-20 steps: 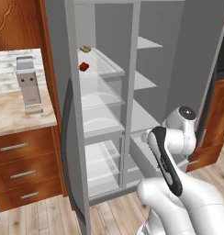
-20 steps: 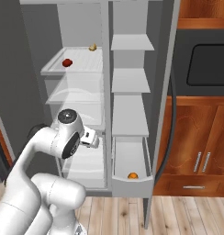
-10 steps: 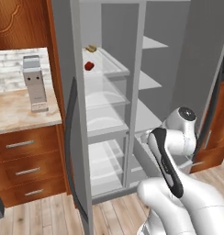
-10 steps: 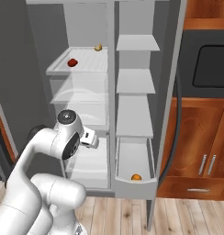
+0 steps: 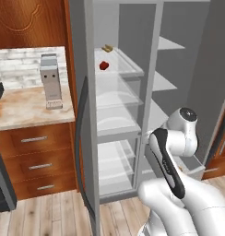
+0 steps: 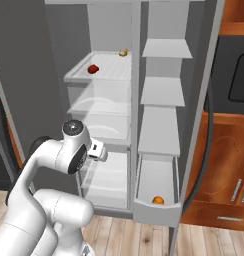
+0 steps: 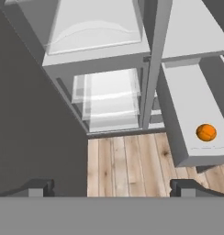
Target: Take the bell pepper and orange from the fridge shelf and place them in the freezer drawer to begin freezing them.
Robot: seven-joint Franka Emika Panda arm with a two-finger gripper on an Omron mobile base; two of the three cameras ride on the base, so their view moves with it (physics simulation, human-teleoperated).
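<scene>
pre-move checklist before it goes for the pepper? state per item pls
1. Small bright orange ball already in the light grey pull-out freezer drawer: ok.
2. Freezer drawer pulled out and open on top for the second drop: ok.
3. Glossy red bell pepper lying free on the pale top fridge shelf, apart from the small yellowish-tan item behind it: ok.
4. Fridge door open, shelf front unobstructed: ok.
5. Gripper empty, fingers spread wide: ok.
6. Gripper lined up with the pepper: not ok; the hand sits low and the hand view looks down at floor and drawer.
</scene>
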